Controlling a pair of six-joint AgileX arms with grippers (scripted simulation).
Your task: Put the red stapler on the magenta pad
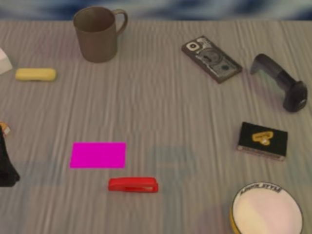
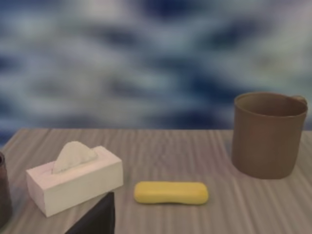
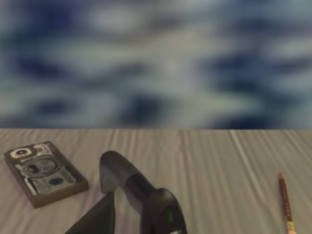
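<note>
Slim red bar-shaped stapler [image 1: 133, 185] lay flat just beside flat magenta rectangular pad [image 1: 98, 155] (apart, not touching), both grippers' finger state could not be told.

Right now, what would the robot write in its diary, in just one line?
red stapler: on table, just below and right of the magenta pad, not on it | left arm: parked at left edge | right arm: out of top view

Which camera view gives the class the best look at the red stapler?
The top view: the red stapler lies whole and unobstructed on the table, just below and right of the magenta pad, not on it. Neither the left wrist view nor the right wrist view shows the stapler.
</note>
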